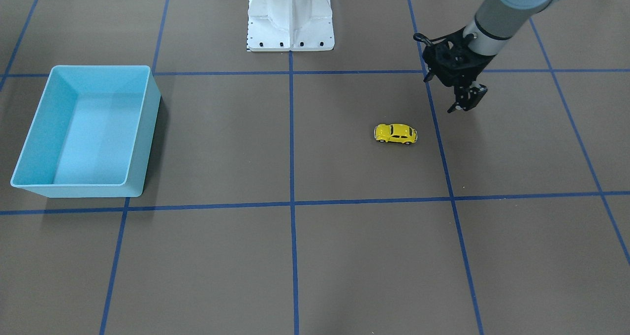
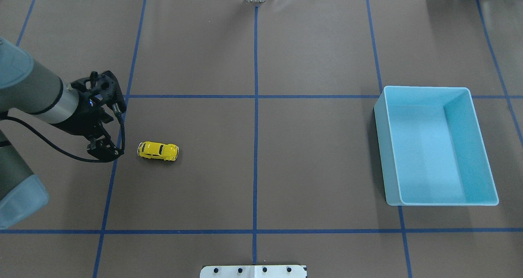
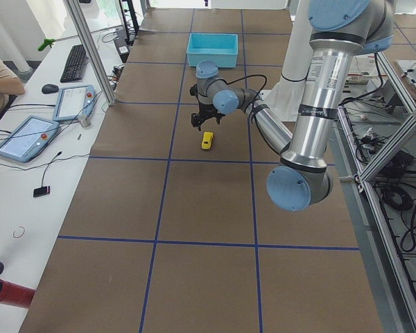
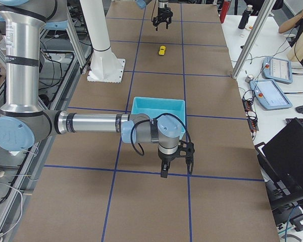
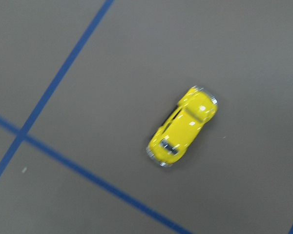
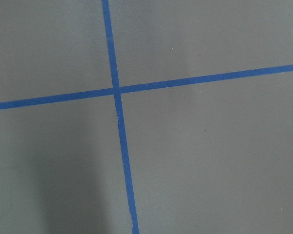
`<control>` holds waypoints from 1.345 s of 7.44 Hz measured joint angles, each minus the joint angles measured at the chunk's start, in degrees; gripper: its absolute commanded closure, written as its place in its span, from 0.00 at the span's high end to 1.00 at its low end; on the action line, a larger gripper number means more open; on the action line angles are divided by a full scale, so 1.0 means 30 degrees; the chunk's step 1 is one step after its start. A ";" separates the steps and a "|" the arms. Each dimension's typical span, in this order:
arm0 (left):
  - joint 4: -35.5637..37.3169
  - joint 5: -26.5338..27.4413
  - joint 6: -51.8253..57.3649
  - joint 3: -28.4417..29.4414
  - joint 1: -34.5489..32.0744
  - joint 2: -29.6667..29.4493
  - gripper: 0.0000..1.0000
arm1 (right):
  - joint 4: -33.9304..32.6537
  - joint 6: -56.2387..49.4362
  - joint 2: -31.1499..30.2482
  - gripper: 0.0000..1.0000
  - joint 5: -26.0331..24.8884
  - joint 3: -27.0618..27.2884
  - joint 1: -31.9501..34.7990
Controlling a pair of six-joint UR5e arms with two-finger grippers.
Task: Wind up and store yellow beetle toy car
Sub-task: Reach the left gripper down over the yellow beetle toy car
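Yellow beetle toy car (image 2: 158,151): glossy, upright on wheels, alone on table.

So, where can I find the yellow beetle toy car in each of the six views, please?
Exterior front-facing: yellow beetle toy car right of centre.
Overhead exterior: car left of centre.
Exterior left: car upper middle.
Exterior right: car near the top, centre.
Left wrist: car slightly right of centre.
Right wrist: not in it.
Shared landmark: the light-blue bin, in all four exterior views, well apart from the car.
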 measured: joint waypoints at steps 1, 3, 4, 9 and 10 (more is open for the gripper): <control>-0.0045 0.0521 0.0599 -0.0067 0.0383 -0.0327 1.00 | 0.0027 0.0000 0.0021 0.99 0.0007 0.0008 0.0000; -0.0033 0.1276 0.5033 -0.0121 0.0567 -0.0372 1.00 | 0.0077 0.0000 0.0028 0.99 0.0025 -0.0002 0.0000; -0.0006 0.1832 0.7365 -0.0135 0.0601 -0.0352 1.00 | 0.0094 0.0000 0.0027 0.99 0.0048 -0.0005 0.0000; 0.1089 0.1997 1.0423 0.3578 0.1115 -0.3248 1.00 | 0.0151 -0.0006 0.0000 0.99 0.0347 -0.0050 -0.0001; 0.1059 0.1967 0.9754 0.4233 0.1470 -0.3787 1.00 | 0.0151 -0.0018 -0.0005 0.99 0.0350 -0.0026 0.0000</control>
